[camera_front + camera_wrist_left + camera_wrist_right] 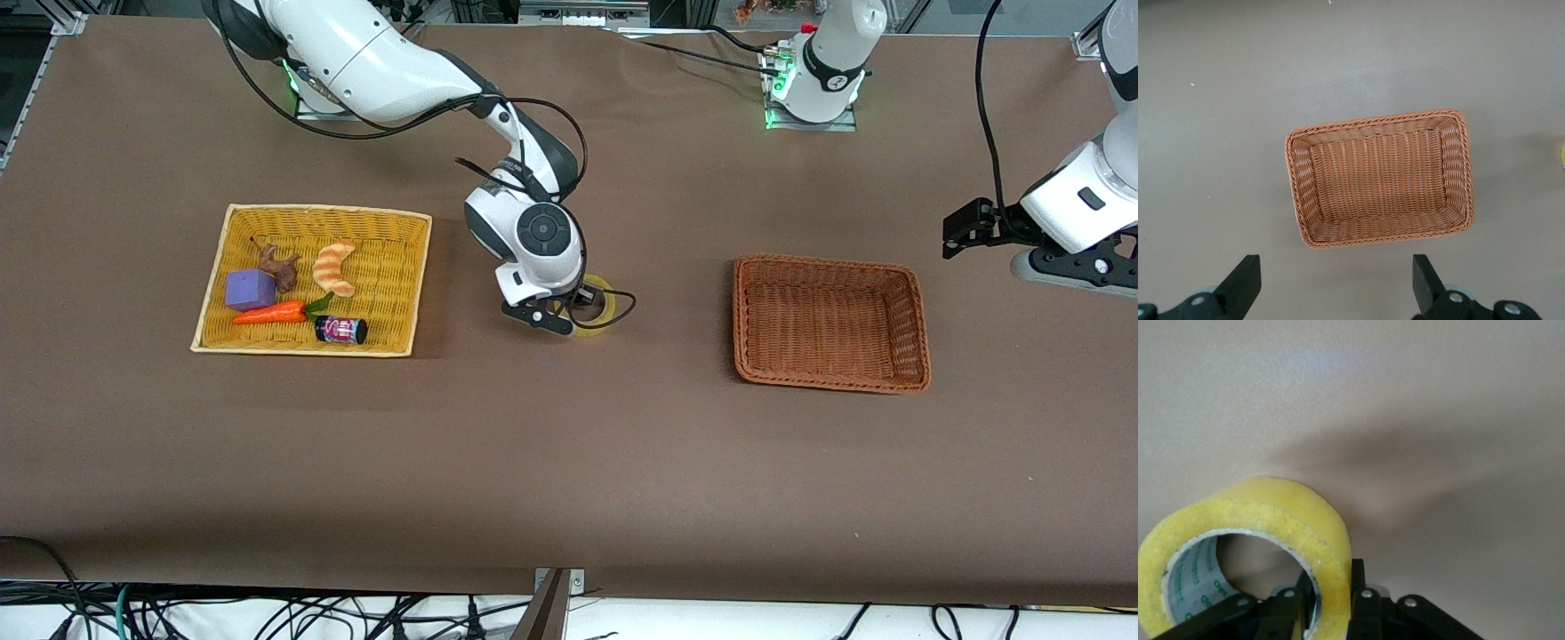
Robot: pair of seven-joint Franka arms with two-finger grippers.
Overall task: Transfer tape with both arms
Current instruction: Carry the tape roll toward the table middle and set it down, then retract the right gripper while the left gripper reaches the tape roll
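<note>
While left gripper (1335,283) waits spread over the brown basket (1381,179), right gripper (1328,603) pinches tape (1271,520) wall: likely light, rigid, slick; 1 wall between the fingers suits best

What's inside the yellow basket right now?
In the yellow basket: purple block, carrot, croissant toy, brown figure, small dark can. Whatever lies beneath them is hidden.

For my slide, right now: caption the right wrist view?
Right hand pinches the wall of the yellow tape on the brown table.
</note>
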